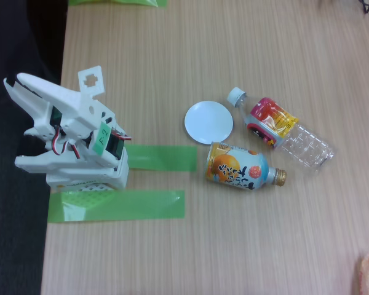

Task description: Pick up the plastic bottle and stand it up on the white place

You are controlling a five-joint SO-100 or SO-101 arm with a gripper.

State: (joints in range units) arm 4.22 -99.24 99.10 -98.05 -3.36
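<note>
I take the white place as my landmark: a flat round disc lying bare on the wooden table, nothing on it yet. The plastic bottle lies on its side just to the right of the disc in the fixed view, its white cap nearest the disc's upper right edge and its clear body running away down and to the right. It is not yet standing, so the whole job is ahead of me. Just below the disc lies the orange-and-blue bottle-can, also on its side, gold cap pointing right; it sits close under my target, almost touching its labelled middle, so I judge a grasp near the clear lower body gives the most room.

My arm is folded back well to the left of the disc, by the table's edge, above two green tape strips that seem to mark where my base sits. My tool points up and left, away from the disc, and its two fingers look spread a little and hold nothing.

The bottle's clear body is hard to read against the wood; whether it holds liquid I cannot tell. Something pale orange is cut off at the lower right corner.
</note>
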